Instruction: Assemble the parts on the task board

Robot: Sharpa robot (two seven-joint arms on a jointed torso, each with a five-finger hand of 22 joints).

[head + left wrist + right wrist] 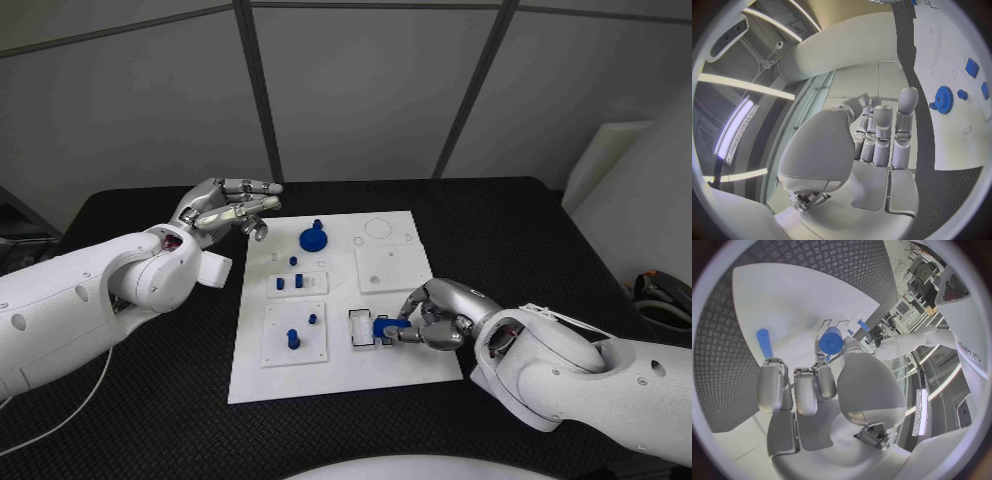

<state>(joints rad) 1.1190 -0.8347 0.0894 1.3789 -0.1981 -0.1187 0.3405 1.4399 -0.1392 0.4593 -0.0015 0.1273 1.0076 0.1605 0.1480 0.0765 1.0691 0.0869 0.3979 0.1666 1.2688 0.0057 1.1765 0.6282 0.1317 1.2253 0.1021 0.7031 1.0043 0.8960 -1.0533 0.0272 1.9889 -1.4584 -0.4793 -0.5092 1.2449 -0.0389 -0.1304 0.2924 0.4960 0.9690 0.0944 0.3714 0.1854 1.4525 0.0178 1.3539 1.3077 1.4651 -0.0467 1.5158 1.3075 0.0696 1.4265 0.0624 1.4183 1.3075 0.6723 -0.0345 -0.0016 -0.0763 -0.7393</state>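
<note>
**Blue part in my right hand, at the board's near edge**

My right hand (428,322) pinches a small blue part (385,327) between thumb and fingers, holding it just beside the clear rectangular holder (361,328) at the near right of the white task board (411,375). In my right wrist view the part I hold looks like a short round blue cylinder (831,342), and a slim blue pin (764,343) lies on the board near my fingertips (772,371). Whether the held part touches the holder yet, I cannot tell.

My left hand (227,209) hangs over the bench (173,360) at the board's far left corner, fingers held loosely apart and straight, gripping nothing. It touches no part.

Further out on the board I count one blue gear (313,239) at the far middle, with a small blue knob just beside it. On the left-middle plate (297,284) two small blue pieces stand or lie close together. On the near-left plate (294,336) two blue pegs stand upright. The far-right plate (392,268) carries no blue piece that I can make out.

I judge the work part way through: some pegs look seated, the gear and the loose pieces seem unplaced, and the part in my right hand is yet to go home.
</note>
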